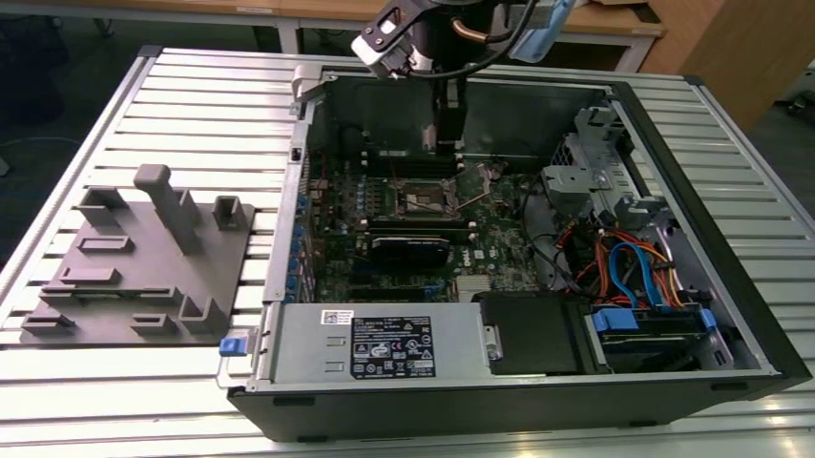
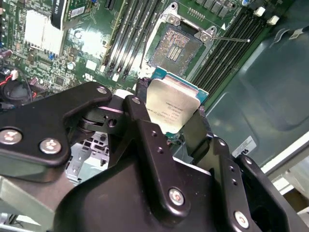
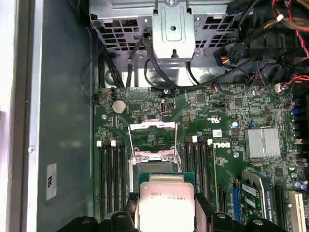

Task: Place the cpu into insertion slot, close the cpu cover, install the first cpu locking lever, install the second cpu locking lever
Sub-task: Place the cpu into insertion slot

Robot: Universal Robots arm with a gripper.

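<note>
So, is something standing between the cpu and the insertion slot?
Nothing visible does. The end effector holds the cpu over the insertion slot, which lies bare; the cpu cover stands open.

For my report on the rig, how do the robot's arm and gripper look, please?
The gripper is matte black: angular plates joined by round silver screw heads, ending in two slim fingers. In the exterior view the arm is dark, with a pale blue cover and a black-and-silver box at its side.
</note>
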